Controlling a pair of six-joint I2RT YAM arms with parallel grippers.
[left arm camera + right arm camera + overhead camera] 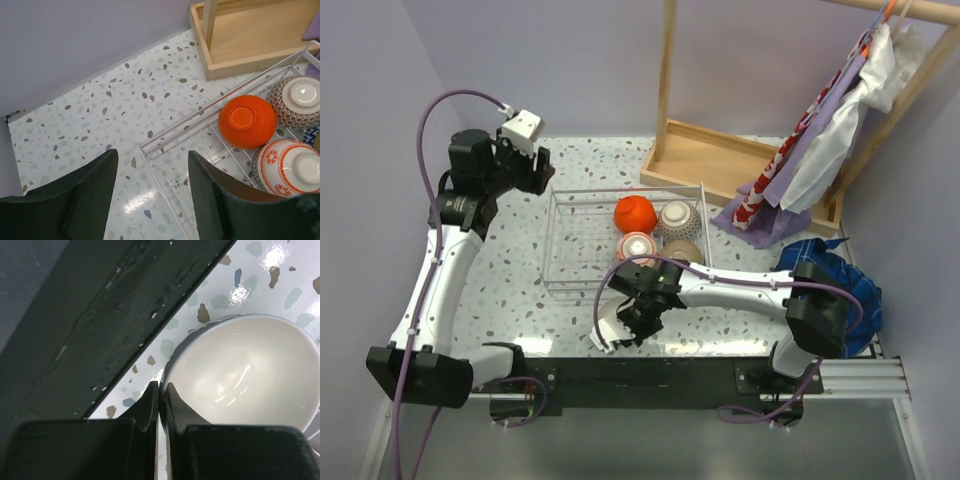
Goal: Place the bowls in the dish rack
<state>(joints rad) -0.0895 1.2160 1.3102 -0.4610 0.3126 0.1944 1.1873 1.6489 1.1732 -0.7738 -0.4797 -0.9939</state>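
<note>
The wire dish rack (578, 262) stands mid-table. Inside it, at the right end, sit bowls upside down: a plain orange one (634, 212), a brown-patterned one (677, 216), a red-patterned one (636, 246) and a tan one (683, 251). My right gripper (632, 326) is low near the front rail, shut on the rim of a white bowl (245, 375), one finger inside and one outside; that bowl (609, 331) is tilted. My left gripper (152, 200) hangs open and empty over the rack's far left corner (150, 147), with the orange bowl (247, 121) and the red-patterned bowl (287, 167) to its right.
A wooden tray-like frame (720, 160) with hanging clothes (820, 150) stands at the back right. Blue cloth (855, 280) lies at the right edge. The black base rail (75, 315) runs close beside the white bowl. The rack's left half holds nothing.
</note>
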